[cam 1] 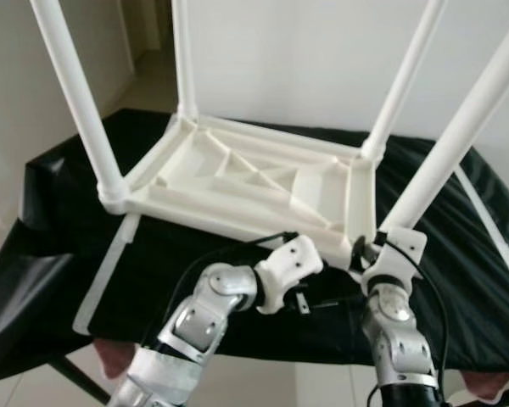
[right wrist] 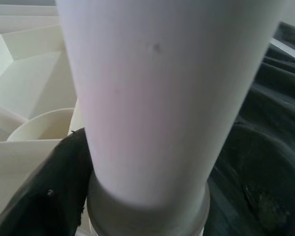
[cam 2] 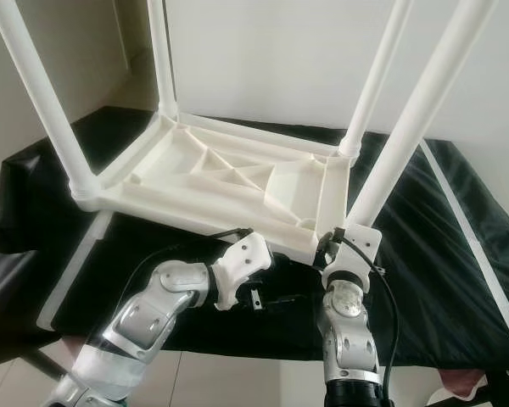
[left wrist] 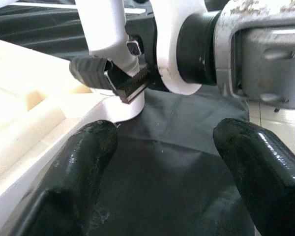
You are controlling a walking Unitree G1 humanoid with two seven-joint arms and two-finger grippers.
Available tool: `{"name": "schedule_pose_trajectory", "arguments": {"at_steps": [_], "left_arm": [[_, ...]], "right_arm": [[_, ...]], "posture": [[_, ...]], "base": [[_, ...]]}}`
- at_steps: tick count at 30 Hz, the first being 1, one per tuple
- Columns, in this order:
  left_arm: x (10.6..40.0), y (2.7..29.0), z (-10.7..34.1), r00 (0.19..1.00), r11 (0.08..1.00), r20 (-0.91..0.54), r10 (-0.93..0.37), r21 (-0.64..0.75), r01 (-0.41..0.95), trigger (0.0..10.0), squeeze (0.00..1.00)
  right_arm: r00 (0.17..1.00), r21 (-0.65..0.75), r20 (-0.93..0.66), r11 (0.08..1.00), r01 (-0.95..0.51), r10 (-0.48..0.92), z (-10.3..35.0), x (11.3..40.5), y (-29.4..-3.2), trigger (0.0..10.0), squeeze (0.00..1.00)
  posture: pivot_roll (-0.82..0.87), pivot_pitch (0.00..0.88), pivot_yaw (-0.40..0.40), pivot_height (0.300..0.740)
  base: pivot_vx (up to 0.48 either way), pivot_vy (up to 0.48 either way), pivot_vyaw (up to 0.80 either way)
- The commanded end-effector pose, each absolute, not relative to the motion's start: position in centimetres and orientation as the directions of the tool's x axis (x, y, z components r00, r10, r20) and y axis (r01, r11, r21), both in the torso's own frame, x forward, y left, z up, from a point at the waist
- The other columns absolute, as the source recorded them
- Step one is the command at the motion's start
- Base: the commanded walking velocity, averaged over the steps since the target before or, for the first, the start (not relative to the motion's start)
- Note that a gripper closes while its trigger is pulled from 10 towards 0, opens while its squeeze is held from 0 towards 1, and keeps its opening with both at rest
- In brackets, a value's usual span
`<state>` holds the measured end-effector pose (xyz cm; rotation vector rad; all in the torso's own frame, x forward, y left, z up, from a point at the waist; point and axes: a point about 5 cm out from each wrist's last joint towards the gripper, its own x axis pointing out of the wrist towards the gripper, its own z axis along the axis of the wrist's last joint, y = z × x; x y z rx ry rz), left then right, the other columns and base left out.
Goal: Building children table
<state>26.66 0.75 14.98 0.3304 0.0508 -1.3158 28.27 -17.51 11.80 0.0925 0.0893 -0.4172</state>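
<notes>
A white children's table lies upside down on a black cloth, with several white legs standing up from its corners. My right gripper is shut on the base of the near right leg, where it meets the corner socket. The right wrist view looks close along this leg, with a black finger pressed against it. My left gripper is open just beside that same corner, low over the cloth, with nothing between its fingers. From the left wrist view, the right gripper is clamped on the leg.
The black cloth drapes over a low surface and hangs off its edges. A flat white strip lies at the near left, another white strip at the right. A pale wall stands behind, and a doorway opens at the far left.
</notes>
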Motion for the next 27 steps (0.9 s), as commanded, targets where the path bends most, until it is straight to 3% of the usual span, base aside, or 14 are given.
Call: {"name": "schedule_pose_trajectory", "arguments": {"at_steps": [1, 10, 11, 17, 20, 27], "left_arm": [[27.2, 0.9, 14.6, 0.349, 0.299, -0.224, -0.910, 0.227, 0.927, 10.0, 0.00], [27.5, 0.7, 14.8, 0.363, 0.311, -0.217, -0.906, 0.237, 0.920, 10.0, 0.00], [27.6, 0.8, 14.8, 0.369, 0.319, -0.214, -0.904, 0.236, 0.918, 10.0, 0.00], [27.7, 0.8, 14.9, 0.376, 0.329, -0.209, -0.903, 0.230, 0.916, 10.0, 0.00], [27.5, 0.7, 15.0, 0.362, 0.312, -0.193, -0.912, 0.246, 0.918, 10.0, 0.00], [27.5, 0.7, 14.8, 0.358, 0.306, -0.196, -0.913, 0.251, 0.918, 10.0, 0.00]], "right_arm": [[0.906, 0.089, -0.123, 0.905, 0.416, -0.405, 11.4, 28.1, -17.7, 10.0, 1.00], [0.949, 0.083, -0.072, 0.947, 0.311, -0.306, 11.8, 28.4, -18.2, 10.0, 1.00], [0.965, 0.057, -0.047, 0.964, 0.259, -0.256, 11.7, 28.3, -19.0, 10.0, 0.00], [0.981, 0.050, -0.058, 0.981, 0.188, -0.185, 11.4, 28.4, -19.4, 10.0, 0.00], [0.997, -0.006, -0.059, 0.999, -0.050, 0.050, 11.4, 28.8, -20.6, 10.0, 0.00], [0.987, -0.091, -0.025, 0.982, -0.163, 0.162, 12.0, 29.3, -21.4, 10.0, 0.00]], "posture": [[0.00, 0.000, -0.060, 0.740], [0.00, 0.000, -0.065, 0.740], [0.01, 0.000, -0.067, 0.740], [0.01, 0.000, -0.065, 0.740], [0.00, 0.000, -0.053, 0.740], [0.00, 0.000, -0.051, 0.740]], "base": [[0.000, 0.000, 0.00], [0.000, 0.000, 0.00], [0.000, 0.000, 0.00], [0.000, 0.000, 0.00], [0.000, 0.000, 0.00], [0.000, 0.000, 0.00]]}}
